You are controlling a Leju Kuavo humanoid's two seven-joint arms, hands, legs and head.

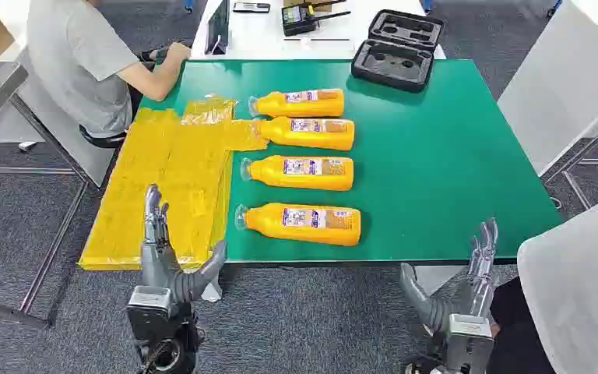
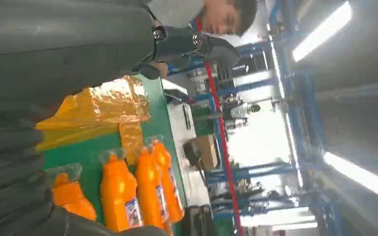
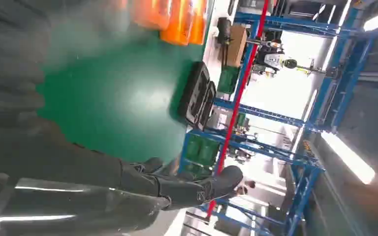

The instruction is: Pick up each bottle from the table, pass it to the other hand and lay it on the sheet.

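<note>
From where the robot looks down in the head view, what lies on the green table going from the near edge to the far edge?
Nearest bottle → second bottle → third bottle → farthest bottle → open black case. The yellow sheet runs alongside the bottles on the table, so it has no single place.

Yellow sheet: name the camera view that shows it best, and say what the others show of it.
Head view: the whole yellow sheet lies along the green table's left edge. Left wrist view catches one crinkled part behind the left hand. Right wrist view shows table and bottles instead.
</note>
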